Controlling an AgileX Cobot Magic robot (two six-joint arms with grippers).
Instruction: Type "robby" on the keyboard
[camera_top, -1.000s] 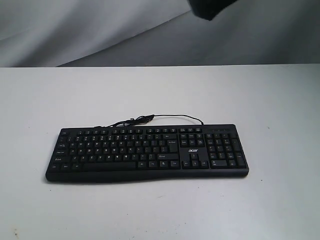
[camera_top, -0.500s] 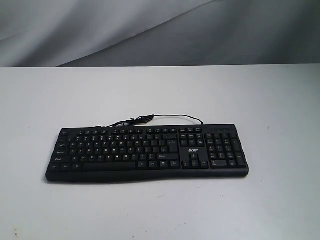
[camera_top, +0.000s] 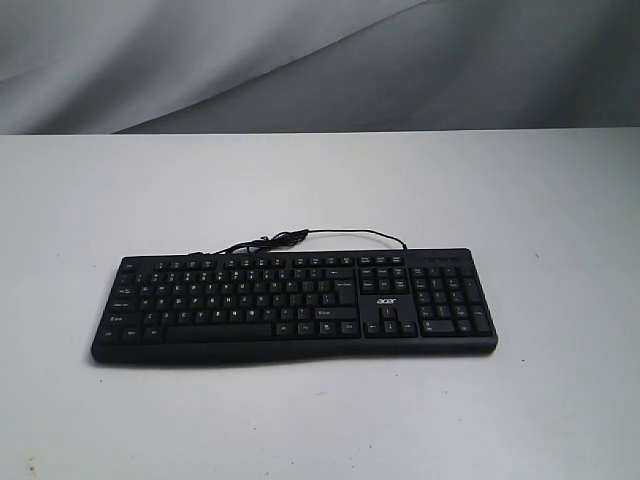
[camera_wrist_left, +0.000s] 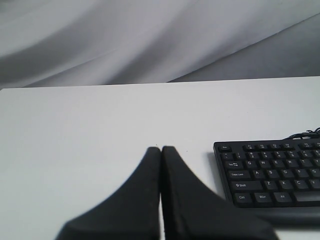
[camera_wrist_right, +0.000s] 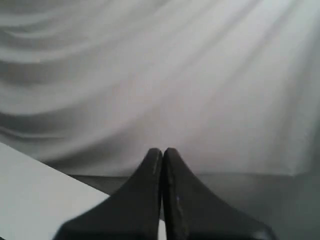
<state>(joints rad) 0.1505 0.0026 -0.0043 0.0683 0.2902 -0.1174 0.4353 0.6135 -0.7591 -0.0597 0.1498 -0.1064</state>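
The wide black keyboard (camera_top: 295, 303) with white legends, a number pad and an "acer" logo lies flat on the white table (camera_top: 320, 190), its thin black cable (camera_top: 300, 238) curling behind it. Neither arm shows in the exterior view. In the left wrist view my left gripper (camera_wrist_left: 161, 148) is shut with nothing between its fingers, hovering over bare table beside the keyboard's Esc-and-Ctrl end (camera_wrist_left: 270, 172). In the right wrist view my right gripper (camera_wrist_right: 162, 149) is shut and empty, pointed at the grey backdrop, with only a table corner (camera_wrist_right: 35, 195) in sight.
A draped grey cloth backdrop (camera_top: 320, 60) hangs behind the table's far edge. White tabletop surrounds the keyboard on all sides.
A dark shape at the top edge of the exterior view one second ago has left the picture. The keyboard has not moved.
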